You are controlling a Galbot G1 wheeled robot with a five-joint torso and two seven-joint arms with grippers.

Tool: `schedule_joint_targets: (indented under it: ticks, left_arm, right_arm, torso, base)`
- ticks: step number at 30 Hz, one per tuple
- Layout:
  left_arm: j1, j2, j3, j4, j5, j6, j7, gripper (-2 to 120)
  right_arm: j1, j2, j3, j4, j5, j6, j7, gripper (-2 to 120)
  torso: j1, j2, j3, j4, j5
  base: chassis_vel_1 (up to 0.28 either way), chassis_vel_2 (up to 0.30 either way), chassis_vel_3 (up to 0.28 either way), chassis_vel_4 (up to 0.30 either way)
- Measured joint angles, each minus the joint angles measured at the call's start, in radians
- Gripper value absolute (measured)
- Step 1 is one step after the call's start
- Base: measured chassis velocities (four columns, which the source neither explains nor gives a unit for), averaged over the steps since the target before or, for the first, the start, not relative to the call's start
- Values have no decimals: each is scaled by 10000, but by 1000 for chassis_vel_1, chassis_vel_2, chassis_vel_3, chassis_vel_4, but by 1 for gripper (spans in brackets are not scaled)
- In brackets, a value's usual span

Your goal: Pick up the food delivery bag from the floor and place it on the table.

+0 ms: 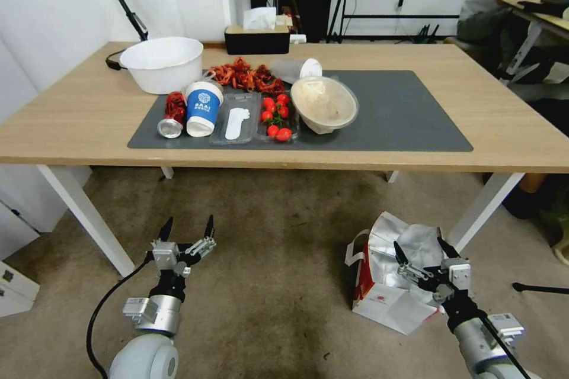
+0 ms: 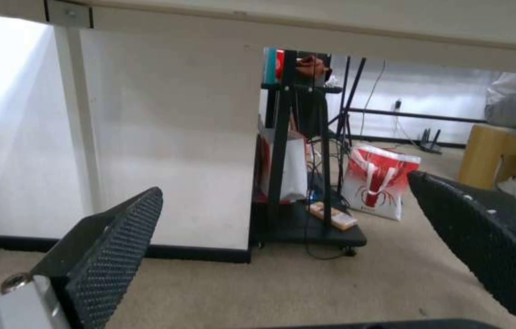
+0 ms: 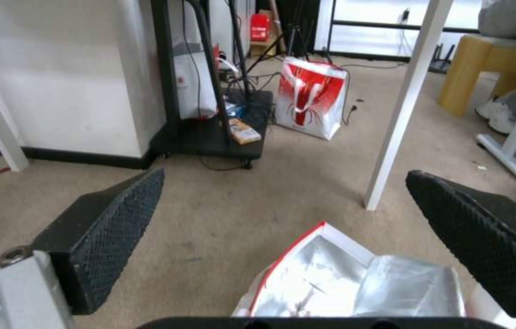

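While the food delivery bag (image 1: 391,284) is still lying on the floor (image 1: 278,260) at my 4 o'clock, I'm hovering the right tool (image 1: 425,253) wide open, holding nothing, over its foil mouth; left tool (image 1: 187,228) is idling open at 8 o'clock. Grasp, lift and placing on the surface (image 1: 89,118) are remaining.

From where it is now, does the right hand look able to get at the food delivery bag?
Probably yes. The right hand is open and hangs above the food delivery bag, whose foil-lined mouth faces up from the floor. Nothing sits between them; the table leg stands just beyond.

left gripper (image 2: 282,256) fingers apart, above floor (image 2: 239,292)
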Motion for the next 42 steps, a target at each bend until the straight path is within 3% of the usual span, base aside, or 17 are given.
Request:
schedule_joint_targets:
  ticks: [42]
  left_arm:
    - [10,73,64,110,54,-310,92,100]
  right_arm:
    - [-69,84,32,66,-2,-3,37,100]
  torso:
    - [-621,-1716,-1097,0,0]
  base:
    - [0,0,0,0]
